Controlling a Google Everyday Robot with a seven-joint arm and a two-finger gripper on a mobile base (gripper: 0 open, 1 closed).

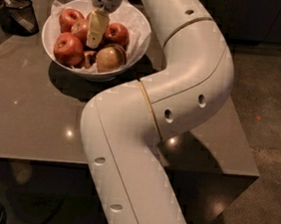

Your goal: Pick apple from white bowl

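The white bowl (pixel 137 46), lined with crumpled white paper, stands on the far left part of the grey table (pixel 39 118). It holds several apples: red ones at the front left (pixel 68 49), back left (pixel 69 17) and right (pixel 117 33), and a yellowish one at the front (pixel 109 59). My gripper (pixel 97 32) hangs straight down from the top edge into the middle of the bowl, among the apples, and partly hides another red apple (pixel 80 27). My white arm curves across the table to the right of the bowl.
A small black mesh cup (pixel 20 15) stands on the table left of the bowl. The table's front edge runs across the lower part of the view and its right edge borders dark floor (pixel 274 123). Dark clutter lies on the floor at the bottom left.
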